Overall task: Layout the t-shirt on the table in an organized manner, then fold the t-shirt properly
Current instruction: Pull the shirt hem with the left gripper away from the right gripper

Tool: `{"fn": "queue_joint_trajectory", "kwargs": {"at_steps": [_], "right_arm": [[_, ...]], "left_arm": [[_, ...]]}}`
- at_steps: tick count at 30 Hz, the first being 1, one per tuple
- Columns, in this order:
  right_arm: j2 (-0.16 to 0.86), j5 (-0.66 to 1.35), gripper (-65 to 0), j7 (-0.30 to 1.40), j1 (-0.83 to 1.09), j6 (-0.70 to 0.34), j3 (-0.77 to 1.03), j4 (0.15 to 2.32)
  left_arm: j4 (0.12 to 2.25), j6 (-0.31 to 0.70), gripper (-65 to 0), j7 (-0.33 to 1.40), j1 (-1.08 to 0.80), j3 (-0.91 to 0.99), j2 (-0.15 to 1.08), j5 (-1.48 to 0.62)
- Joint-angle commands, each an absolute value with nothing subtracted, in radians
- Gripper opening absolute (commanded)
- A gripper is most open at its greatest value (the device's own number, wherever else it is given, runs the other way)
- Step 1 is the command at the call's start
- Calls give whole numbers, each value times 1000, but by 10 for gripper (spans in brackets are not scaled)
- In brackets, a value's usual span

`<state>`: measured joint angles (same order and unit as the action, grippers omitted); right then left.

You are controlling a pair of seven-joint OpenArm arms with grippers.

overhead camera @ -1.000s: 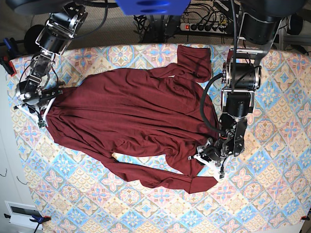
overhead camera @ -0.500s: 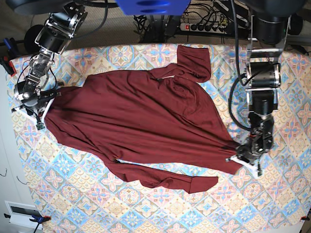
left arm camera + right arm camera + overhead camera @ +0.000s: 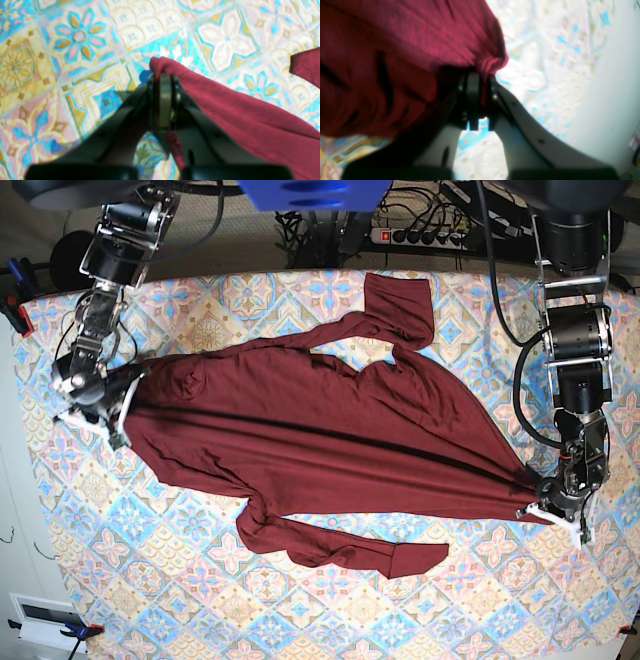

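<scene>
The dark maroon t-shirt [image 3: 320, 440] lies stretched across the table [image 3: 210, 610] between my two grippers, its body pulled taut into long creases. My left gripper [image 3: 545, 502] is at the base view's right, shut on a corner of the t-shirt [image 3: 225, 105]; in the left wrist view the left gripper [image 3: 162, 77] pinches the cloth against the tiles. My right gripper [image 3: 112, 395] is at the left edge, shut on a bunched corner of the t-shirt [image 3: 420, 45], as the right wrist view shows at the right gripper [image 3: 476, 75]. One sleeve [image 3: 400, 305] folds over at the top. Another sleeve [image 3: 340, 550] trails along the near side.
The patterned table cloth reaches past the garment on all sides. Cables and a power strip [image 3: 420, 235] lie beyond the table's left edge. A red-handled clamp [image 3: 15, 310] grips the left edge, and the floor [image 3: 20, 580] shows at the lower left.
My left gripper closed on the shirt's corner and dragged it far to the right. The right gripper shifted slightly right. The shirt went from a slack spread to a taut one.
</scene>
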<state>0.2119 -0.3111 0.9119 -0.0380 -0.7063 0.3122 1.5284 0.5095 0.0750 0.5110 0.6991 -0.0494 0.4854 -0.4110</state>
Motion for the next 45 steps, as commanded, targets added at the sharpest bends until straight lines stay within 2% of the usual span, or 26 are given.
{"fn": "queue_joint_trajectory", "kwargs": {"at_steps": [1,4,8,10,12,15,20,24,27,30,34,45], "right_arm": [[232,-334,-646,924,-33,-698,309,1557],[232,-334,-646,929,-18,-698,262,1587],[232,-334,-646,960,-18,-698,180,1603],[232,-334,-646,960,-18,-698,163,1603],[232,-334,-646,961,-22,-698,162,1603],[232,-334,-646,961,-22,-698,160,1603],[239,-334,-641,958,-24,-698,162,1598],[239,-334,-604,960,-24,-698,160,1601],[239,-334,-596,957,-24,-698,160,1600],[239,-334,-595,957,-24,-698,160,1601],[239,-334,-595,957,-24,-698,160,1601],[239,-334,-595,957,-24,-698,162,1601]], "left_arm": [[526,65,-636,476,745,-48,501,-401],[526,65,-503,478,745,-51,498,-401],[530,67,-257,544,745,-47,493,-410],[532,68,-199,572,743,-45,484,-430],[550,73,-215,610,736,-45,496,-496],[710,73,-273,736,642,-45,542,-636],[1178,65,-353,964,371,-22,618,-845],[1460,36,-368,1089,131,165,607,-914],[1649,-7,-367,1170,-13,292,542,-917],[1782,-8,-364,1228,-124,337,492,-914],[1845,-8,-362,1231,-222,340,437,-911],[1730,-8,-361,1237,-217,331,295,-800]]}}
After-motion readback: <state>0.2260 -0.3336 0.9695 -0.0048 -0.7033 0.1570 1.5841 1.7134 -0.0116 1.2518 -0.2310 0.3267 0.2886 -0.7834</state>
